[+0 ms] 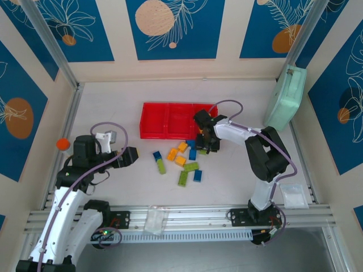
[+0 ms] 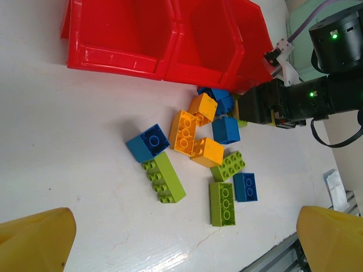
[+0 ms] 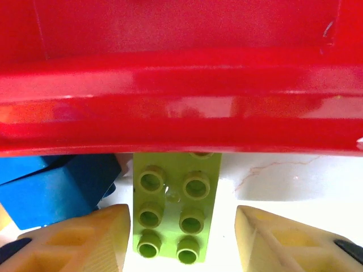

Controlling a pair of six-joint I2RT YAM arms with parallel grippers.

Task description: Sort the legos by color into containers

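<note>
My right tool point(image 3: 182, 235) straddles 1 lime green brick point(image 3: 173, 198) on the desk point(image 3: 283, 181), tight against the near wall of the red bins point(image 3: 181, 85). It isn't clamped, since 1 pad stands just apart. My left tool point(image 2: 182, 241) hangs wide open, holding nothing. I read this as the pick: pinch, lift, clear the rim. Legos point(image 2: 184, 133) counted: 4 green, 3 orange, about 4 blue. Bins: 3.

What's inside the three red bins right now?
Only bare floor shows in the red bins, nothing on it. The right arm covers the right bin's near corner, so that is hidden.
</note>
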